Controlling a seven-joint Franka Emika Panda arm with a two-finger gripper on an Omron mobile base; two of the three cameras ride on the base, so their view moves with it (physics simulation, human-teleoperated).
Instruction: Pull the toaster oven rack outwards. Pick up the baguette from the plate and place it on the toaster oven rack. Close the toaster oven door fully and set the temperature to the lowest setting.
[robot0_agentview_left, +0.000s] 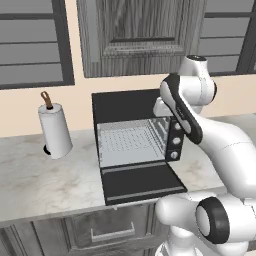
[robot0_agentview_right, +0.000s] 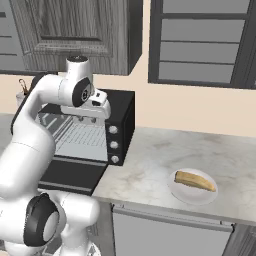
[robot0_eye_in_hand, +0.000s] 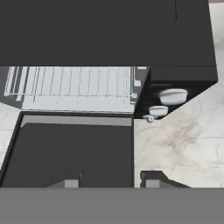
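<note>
The black boxy toaster oven stands toward the back of the pale marbled counter, with its black drop-down door lying fully open and flat, reaching to the counter's front edge. The flat light-grey wire-mesh rack sits in the pale cavity; whether it has been drawn out at all is hard to judge, though from the hand view its front edge seems to reach about to the oven's mouth. The tan elongated baguette lies on the plain white round plate near the counter's front edge, well to the right of the oven and apart from it.

The white arm's two-finger gripper hangs above the open door's right edge, just in front of the column of three small round knobs. Its dark fingertips stand partly spread with nothing between them.

As I judge it, the task is early: the door is down, but the bread is not yet picked up, and the loading, the door closing and the temperature setting all remain.
</note>
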